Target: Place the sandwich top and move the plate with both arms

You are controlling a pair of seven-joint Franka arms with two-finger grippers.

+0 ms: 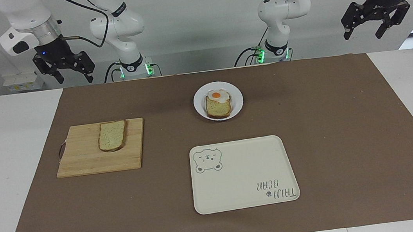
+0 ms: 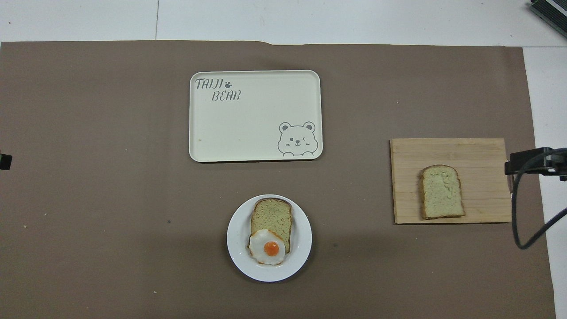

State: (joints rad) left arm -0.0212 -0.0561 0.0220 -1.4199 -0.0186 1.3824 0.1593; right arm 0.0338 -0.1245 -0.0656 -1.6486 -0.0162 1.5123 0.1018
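Observation:
The sandwich top (image 1: 112, 136) is a plain bread slice lying flat on a wooden cutting board (image 1: 86, 160) toward the right arm's end of the table; it also shows in the overhead view (image 2: 441, 192). The white plate (image 1: 199, 103) sits mid-table near the robots and bears a bread slice with a fried egg (image 1: 217, 104); the plate (image 2: 237, 248) also shows from overhead. My right gripper (image 1: 73, 76) is open and empty, raised high above the board's end. My left gripper (image 1: 363, 32) is open and empty, raised high at the left arm's end. Both arms wait.
A cream rectangular tray with a bear drawing (image 1: 243, 174) lies farther from the robots than the plate; it also shows from overhead (image 2: 254, 115). A brown mat (image 1: 335, 135) covers most of the table. The cutting board (image 2: 483, 155) has a small handle loop.

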